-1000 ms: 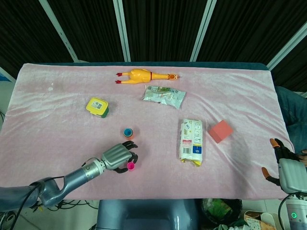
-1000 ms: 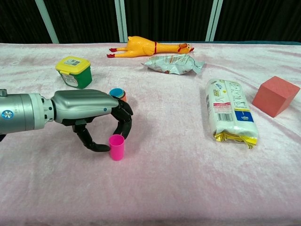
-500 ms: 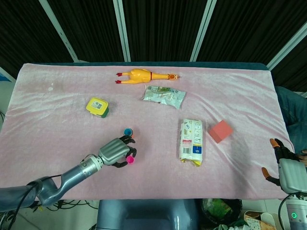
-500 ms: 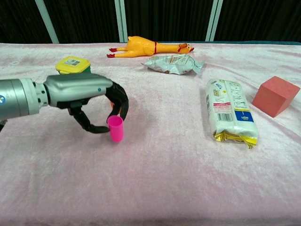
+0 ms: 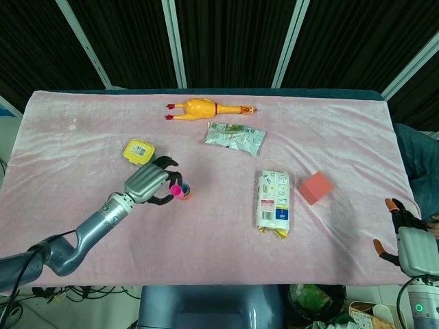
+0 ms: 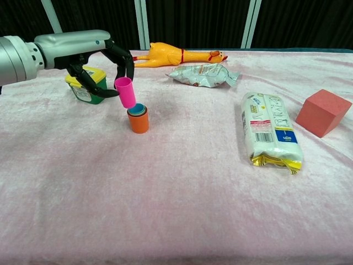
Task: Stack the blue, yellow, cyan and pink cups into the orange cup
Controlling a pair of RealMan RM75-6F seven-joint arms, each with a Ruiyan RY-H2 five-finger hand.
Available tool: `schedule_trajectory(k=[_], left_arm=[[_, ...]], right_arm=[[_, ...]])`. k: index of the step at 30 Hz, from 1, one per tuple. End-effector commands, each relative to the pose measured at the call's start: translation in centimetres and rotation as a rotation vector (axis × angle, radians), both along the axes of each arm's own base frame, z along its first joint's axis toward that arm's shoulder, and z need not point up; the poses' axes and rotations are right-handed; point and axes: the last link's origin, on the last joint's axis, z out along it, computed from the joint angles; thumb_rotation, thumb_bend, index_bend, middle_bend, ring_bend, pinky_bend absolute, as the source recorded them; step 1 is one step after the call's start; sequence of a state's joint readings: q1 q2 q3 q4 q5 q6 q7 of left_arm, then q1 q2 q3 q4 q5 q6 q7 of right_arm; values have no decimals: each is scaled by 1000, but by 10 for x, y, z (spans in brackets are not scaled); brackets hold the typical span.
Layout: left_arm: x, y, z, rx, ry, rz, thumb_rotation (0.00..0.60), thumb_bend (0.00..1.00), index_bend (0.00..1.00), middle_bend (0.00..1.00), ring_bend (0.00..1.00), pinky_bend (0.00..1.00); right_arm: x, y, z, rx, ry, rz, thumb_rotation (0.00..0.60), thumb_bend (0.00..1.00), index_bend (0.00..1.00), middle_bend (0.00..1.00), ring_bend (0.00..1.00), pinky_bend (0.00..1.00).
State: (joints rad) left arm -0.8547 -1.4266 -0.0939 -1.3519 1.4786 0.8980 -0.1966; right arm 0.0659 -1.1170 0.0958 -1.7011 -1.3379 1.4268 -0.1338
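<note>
My left hand [image 6: 91,54] [image 5: 147,184] pinches the pink cup [image 6: 125,92] [image 5: 177,190] and holds it in the air, tilted, its base just above the stack. The orange cup [image 6: 139,122] [image 5: 186,194] stands upright on the pink cloth with other cups nested in it; a cyan rim [image 6: 137,109] shows on top. My right hand [image 5: 406,236] hangs at the lower right edge of the head view, off the table, fingers apart and holding nothing.
A yellow-lidded green tub [image 6: 87,84] sits just behind my left hand. A rubber chicken [image 6: 176,56], a foil snack bag [image 6: 203,74], a white packet [image 6: 269,130] and a red block [image 6: 322,112] lie further right on the pink cloth [image 6: 182,204].
My left hand lifted the pink cup off the cloth and carried it up and back, to just above the orange cup stack. The right hand has not moved.
</note>
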Motion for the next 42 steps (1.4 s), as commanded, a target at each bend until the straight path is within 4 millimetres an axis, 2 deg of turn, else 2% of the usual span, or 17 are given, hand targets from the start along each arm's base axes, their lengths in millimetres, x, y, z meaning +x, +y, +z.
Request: schedule_trajectory(k=[1, 9, 26, 29, 31, 34, 37, 42], left_arm=[[-4, 8, -7, -5, 12, 36, 600, 378, 517, 543, 171, 145], [-8, 21, -22, -4, -8, 84, 600, 377, 513, 540, 171, 145], [-6, 25, -27, -6, -7, 71, 600, 357, 497, 528, 170, 145], [-8, 23, -29, -27, 11, 74, 600, 247, 423, 470, 148, 132], [-9, 22, -30, -49, 26, 79, 600, 120, 291, 346, 91, 99], [-11, 22, -27, -68, 43, 91, 600, 41, 122, 174, 11, 43], [-10, 23, -18, -37, 39, 82, 600, 37, 75, 107, 0, 22], [-10, 20, 8, 54, 17, 56, 600, 37, 75, 112, 0, 24]], right_arm=[[0, 0, 0, 2, 2, 0, 600, 236, 57, 64, 168, 228], [0, -1, 0, 1, 2, -3, 600, 236, 57, 64, 168, 228], [0, 0, 0, 2, 2, -1, 600, 236, 57, 64, 168, 228], [0, 0, -1, 2, 2, -1, 600, 236, 57, 64, 168, 228], [0, 0, 0, 1, 2, -1, 600, 236, 57, 64, 168, 228], [0, 0, 0, -2, 1, -4, 600, 236, 57, 64, 168, 228], [-1, 0, 0, -2, 0, -5, 600, 236, 57, 64, 168, 228], [-1, -1, 0, -2, -1, -4, 600, 236, 57, 64, 168, 228]])
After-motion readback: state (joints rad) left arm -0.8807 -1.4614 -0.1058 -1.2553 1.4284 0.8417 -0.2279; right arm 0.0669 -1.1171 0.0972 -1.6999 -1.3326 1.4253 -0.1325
